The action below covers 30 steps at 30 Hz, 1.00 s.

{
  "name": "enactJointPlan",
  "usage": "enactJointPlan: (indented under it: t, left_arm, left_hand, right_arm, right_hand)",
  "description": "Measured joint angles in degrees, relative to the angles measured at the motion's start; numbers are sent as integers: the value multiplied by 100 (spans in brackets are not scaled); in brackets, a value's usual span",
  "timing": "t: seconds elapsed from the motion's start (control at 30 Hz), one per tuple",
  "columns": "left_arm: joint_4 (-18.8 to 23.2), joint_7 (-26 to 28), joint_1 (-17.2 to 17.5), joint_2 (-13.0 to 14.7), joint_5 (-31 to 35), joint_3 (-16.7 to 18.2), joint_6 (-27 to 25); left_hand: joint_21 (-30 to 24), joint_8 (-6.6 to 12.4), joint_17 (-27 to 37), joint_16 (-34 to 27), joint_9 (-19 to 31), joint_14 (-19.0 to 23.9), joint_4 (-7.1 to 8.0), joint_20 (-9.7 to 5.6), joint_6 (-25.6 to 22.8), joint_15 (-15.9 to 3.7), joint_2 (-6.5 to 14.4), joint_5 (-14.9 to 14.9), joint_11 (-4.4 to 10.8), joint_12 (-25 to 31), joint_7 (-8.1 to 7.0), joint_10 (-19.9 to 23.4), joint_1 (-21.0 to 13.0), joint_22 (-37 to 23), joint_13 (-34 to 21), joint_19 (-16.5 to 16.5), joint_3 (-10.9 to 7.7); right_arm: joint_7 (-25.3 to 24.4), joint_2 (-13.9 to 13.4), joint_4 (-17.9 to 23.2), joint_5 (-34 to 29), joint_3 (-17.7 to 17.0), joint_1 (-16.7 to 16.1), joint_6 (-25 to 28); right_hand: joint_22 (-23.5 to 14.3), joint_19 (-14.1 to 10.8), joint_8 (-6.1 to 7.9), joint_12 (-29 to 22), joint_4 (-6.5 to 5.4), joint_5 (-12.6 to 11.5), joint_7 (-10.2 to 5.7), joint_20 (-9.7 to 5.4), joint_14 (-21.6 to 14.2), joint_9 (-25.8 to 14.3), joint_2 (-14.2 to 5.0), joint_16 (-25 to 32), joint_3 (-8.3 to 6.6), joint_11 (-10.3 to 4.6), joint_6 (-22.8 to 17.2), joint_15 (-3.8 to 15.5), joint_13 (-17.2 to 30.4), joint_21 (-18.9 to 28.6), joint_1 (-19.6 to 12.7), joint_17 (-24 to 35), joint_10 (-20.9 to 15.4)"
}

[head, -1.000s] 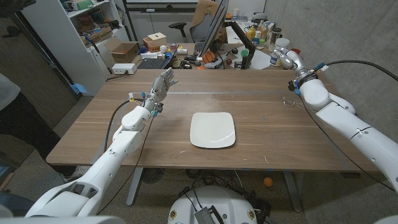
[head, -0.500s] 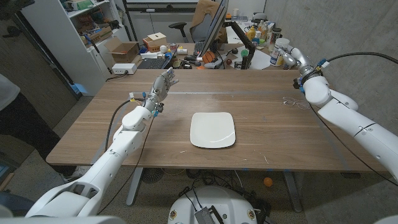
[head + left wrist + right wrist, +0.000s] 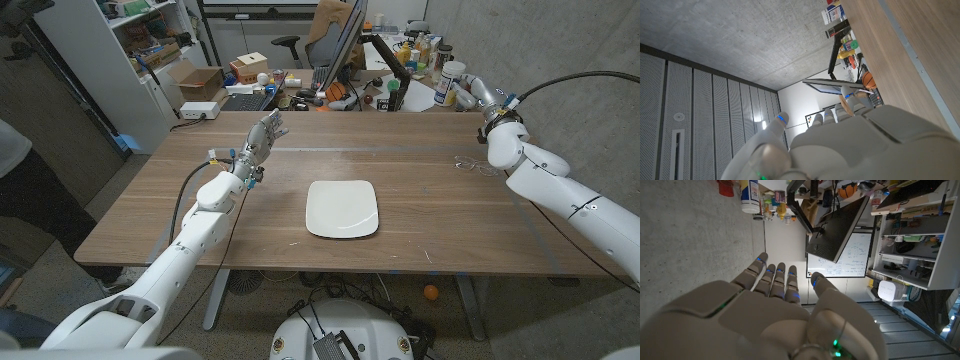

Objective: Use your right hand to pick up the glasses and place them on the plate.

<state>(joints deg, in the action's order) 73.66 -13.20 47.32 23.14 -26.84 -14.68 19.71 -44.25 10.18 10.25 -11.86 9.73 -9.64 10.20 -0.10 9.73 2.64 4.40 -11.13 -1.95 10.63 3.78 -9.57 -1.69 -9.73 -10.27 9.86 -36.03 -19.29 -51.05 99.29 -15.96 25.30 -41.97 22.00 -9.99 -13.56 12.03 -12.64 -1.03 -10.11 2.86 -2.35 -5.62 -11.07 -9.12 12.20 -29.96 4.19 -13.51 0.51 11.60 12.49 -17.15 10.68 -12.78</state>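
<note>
Thin wire-framed glasses (image 3: 474,164) lie on the wooden table near its right edge. A white square plate (image 3: 342,208) sits in the middle of the table, bare. My right hand (image 3: 479,92) is raised over the far right corner, beyond the glasses and apart from them, fingers straight and apart with nothing in them (image 3: 775,295). My left hand (image 3: 262,134) is lifted over the far left part of the table, fingers stretched out together and holding nothing (image 3: 850,125).
A cluttered desk with a monitor (image 3: 345,45), bottles and boxes stands just behind the table's far edge. A shelf unit (image 3: 130,50) is at the back left. A person's dark trouser leg shows at the left edge.
My right hand has moved toward the far right corner, away from the glasses. The left arm, plate and glasses have not moved.
</note>
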Motion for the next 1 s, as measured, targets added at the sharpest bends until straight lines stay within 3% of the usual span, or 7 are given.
enactJointPlan:
  t: [0.47,0.83,1.0]
  left_arm:
    - [38,-3,33,34,-18,-9,0]
    - [51,-41,36,65,-19,-32,-15]
    - [48,-63,6,66,-13,-54,-43]
  left_hand:
    - [40,0,0,0,0,0,0,0,0,0,0,0,0,0,0,0,0,0,0,0,0]
    - [61,0,0,0,0,0,23,0,0,0,0,0,0,0,0,0,0,0,0,0,-23]
    - [73,0,0,0,0,0,24,0,0,0,0,0,0,0,0,0,0,0,0,0,-24]
  right_arm:
    - [181,-85,151,-749,305,155,773]
    - [607,-282,29,-1271,551,400,858]
    - [828,-367,-54,-1472,617,487,801]
  right_hand:
    - [0,0,0,36,95,0,0,0,-21,0,84,-34,96,-20,0,-20,-1,2,-25,-23,21]
    - [0,-205,0,34,230,0,-72,205,-85,1,134,-33,150,-65,-73,41,-1,2,-75,-29,-24]
    - [0,-247,0,34,271,0,-102,162,-136,1,159,-32,156,-93,-103,53,-1,16,-99,-29,-52]
